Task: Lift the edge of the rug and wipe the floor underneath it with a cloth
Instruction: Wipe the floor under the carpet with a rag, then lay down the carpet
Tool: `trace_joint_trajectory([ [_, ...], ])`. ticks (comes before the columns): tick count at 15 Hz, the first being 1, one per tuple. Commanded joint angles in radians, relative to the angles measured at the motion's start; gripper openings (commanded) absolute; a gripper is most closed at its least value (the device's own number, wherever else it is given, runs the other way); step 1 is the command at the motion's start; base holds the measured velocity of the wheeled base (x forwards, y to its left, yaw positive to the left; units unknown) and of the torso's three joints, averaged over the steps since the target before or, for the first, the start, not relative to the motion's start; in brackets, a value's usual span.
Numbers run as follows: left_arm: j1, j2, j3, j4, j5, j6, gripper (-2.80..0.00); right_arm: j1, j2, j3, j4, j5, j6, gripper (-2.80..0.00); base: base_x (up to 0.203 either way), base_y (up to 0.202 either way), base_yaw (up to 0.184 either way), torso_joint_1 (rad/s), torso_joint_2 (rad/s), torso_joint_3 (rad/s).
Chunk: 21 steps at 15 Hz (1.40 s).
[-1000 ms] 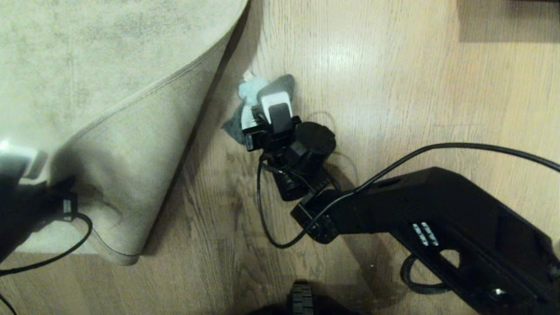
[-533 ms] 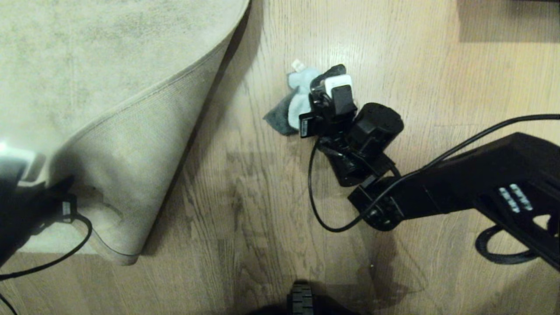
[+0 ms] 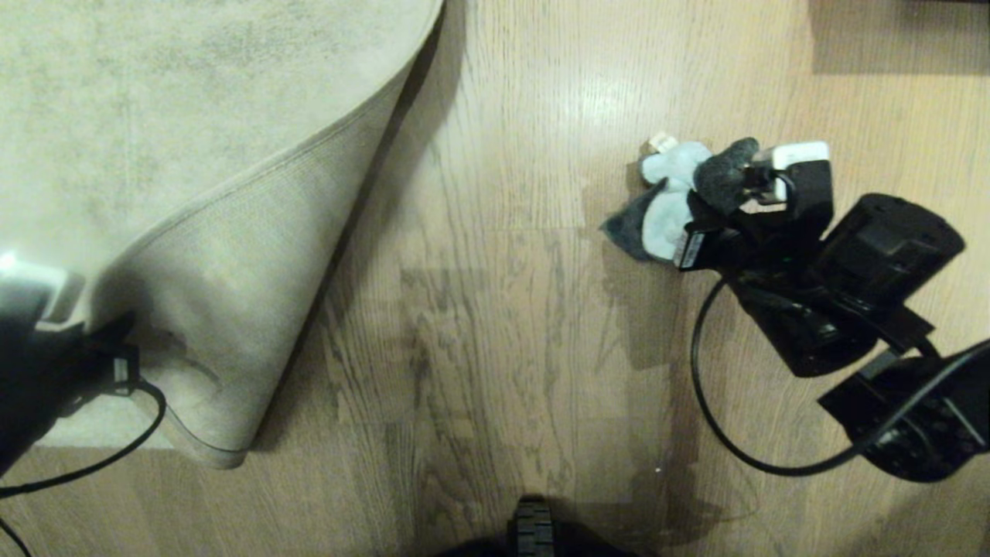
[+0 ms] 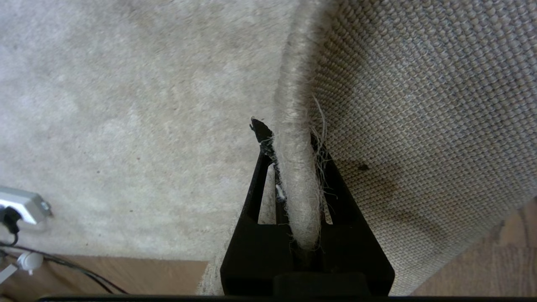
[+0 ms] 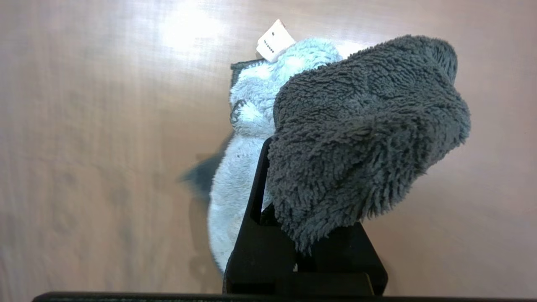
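The right gripper (image 5: 293, 235) pinches the cloth (image 5: 361, 138), grey and pale blue, above the floor (image 3: 503, 325) well away from the rug. A small white tag (image 5: 275, 40) on it has tiny marks too small to read. The left gripper (image 4: 293, 176) pinches the rug edge (image 4: 293, 126) and holds it up.

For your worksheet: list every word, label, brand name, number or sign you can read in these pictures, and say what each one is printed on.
No text here can be read.
Small white tag on the cloth: a row of tiny dark marks, too small to read.
White sticker on the right gripper: blurred, unreadable.
Rug edge, its woven backing, the floor and the white power strip: no print visible.
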Motion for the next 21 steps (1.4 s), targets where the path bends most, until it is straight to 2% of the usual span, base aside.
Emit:
trace_joint_trajectory([
  [1,-0.020,-0.002,0.001,-0.007,0.000,0.001,-2.80,-0.047,-0.197,0.180,-0.009,0.003,0.020,-2.80,0.000,0.000,0.000,0.000,0.00,0.000],
  [7,-0.024,-0.003,0.022,-0.012,0.000,0.003,-2.80,-0.148,-0.599,0.677,0.002,0.117,0.063,-2.80,0.000,0.000,0.000,0.000,0.00,0.000],
  [8,-0.024,-0.001,0.030,-0.028,0.000,0.003,-2.80,-0.158,-0.664,0.719,0.032,0.120,0.066,-2.80,0.000,0.000,0.000,0.000,0.00,0.000],
  [10,-0.026,0.004,0.048,-0.061,0.000,0.003,-2.80,-0.168,-0.834,0.728,0.210,0.118,0.068,-2.80,0.000,0.000,0.000,0.000,0.00,0.000],
  [12,-0.034,0.004,0.052,-0.071,0.000,0.001,-2.80,-0.171,-1.060,0.728,0.461,0.121,0.071,-2.80,0.000,0.000,0.000,0.000,0.00,0.000],
  [14,-0.034,0.004,0.052,-0.071,0.000,0.001,-2.80,-0.171,-1.304,0.728,0.699,0.139,0.072,-2.80,0.000,0.000,0.000,0.000,0.00,0.000],
  [16,-0.034,0.005,0.053,-0.071,0.000,0.001,-2.80,-0.171,-1.473,0.728,0.879,0.174,0.075,-2.80,0.000,0.000,0.000,0.000,0.00,0.000],
  [19,-0.038,0.007,0.053,-0.071,0.000,0.003,-2.80,-0.170,-1.499,0.728,1.245,0.288,0.106,-2.80,0.000,0.000,0.000,0.000,0.00,0.000],
  [21,-0.038,0.007,0.053,-0.071,0.000,0.003,-2.80,-0.170,-1.493,0.728,1.342,0.341,0.179,-2.80,0.000,0.000,0.000,0.000,0.00,0.000],
])
